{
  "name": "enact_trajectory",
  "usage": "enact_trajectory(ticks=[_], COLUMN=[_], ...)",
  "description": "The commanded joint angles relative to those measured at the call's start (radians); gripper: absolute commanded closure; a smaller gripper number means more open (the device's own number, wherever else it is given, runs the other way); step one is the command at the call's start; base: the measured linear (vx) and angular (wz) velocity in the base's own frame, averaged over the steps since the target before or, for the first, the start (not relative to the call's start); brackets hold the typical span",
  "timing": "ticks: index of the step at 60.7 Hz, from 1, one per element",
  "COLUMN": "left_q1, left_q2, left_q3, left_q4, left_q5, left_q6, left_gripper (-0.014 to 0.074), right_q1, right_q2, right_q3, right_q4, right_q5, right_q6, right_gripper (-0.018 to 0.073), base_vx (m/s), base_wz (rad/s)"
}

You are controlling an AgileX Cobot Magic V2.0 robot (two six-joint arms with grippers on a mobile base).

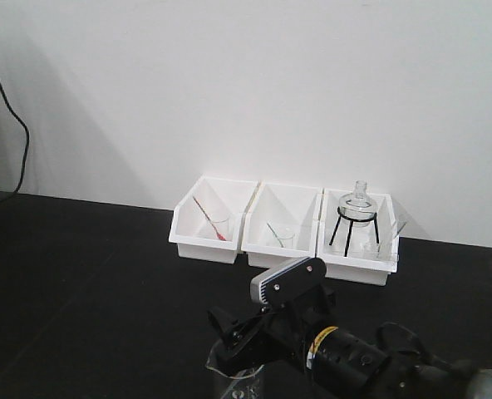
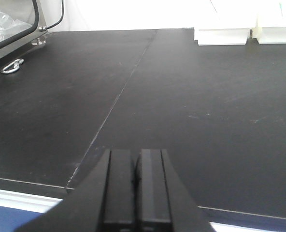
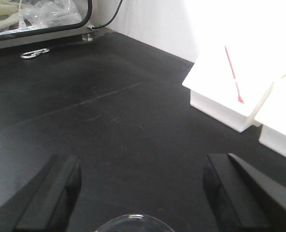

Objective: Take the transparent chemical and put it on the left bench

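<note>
White wall backed the matte black left bench point(image 1: 88, 274), on which three white bins point(image 1: 284, 229) stood in a row, touching side to side. In the front view the left bin held a small beaker with a red-tinted pipette point(image 1: 206, 214) leaning in it, the middle bin a beaker with a faintly green pipette point(image 1: 274, 233), and the right bin a round glass flask point(image 1: 359, 202) on a black tripod stand. A thin clear stick leaned at that bin's right edge, probably the transparent chemical point(image 1: 399, 226), though it was too faint to be certain. The right gripper point(image 3: 142, 193) showed its two black fingers point(image 3: 51, 191) spread wide apart, nothing between them; just below them the rim of a glass beaker point(image 3: 133, 223) was cut off by the frame edge, and the front view showed the same beaker only partly, under the arm at the bottom. The left gripper point(image 2: 135, 186) had its pads pressed together with only a hairline seam, holding nothing visible. A metal carabiner point(image 2: 12, 65) lay near a clear-fronted case at the far left, mostly out of frame.
</note>
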Motion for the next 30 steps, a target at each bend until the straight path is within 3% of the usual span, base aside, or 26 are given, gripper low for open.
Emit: enact_trajectory(ticks=[1, 15, 30], left_q1=[-0.002, -0.002, -0.002], left_q2=[-0.019, -0.019, -0.019], left_q3=[0.016, 0.016, 0.016], left_q4=[-0.001, -0.001, -0.001], left_q5=[-0.078, -0.078, -0.078], left_q6=[-0.008, -0.008, -0.008], left_gripper=[0.0600, 0.0600, 0.0600], right_q1=[-0.001, -0.001, -0.001], right_q2=[-0.159, -0.575, -0.954], right_q3=[0.005, 0.263, 0.373], right_q4=[-0.001, 0.002, 0.005], right_q5=[0.024, 0.098, 0.443], right_q6=[-0.006, 0.014, 0.017], right_gripper=[-0.0021, 0.0034, 0.0047], base_vx=[0.00, 0.00, 0.00], base_wz=[0.00, 0.00, 0.00])
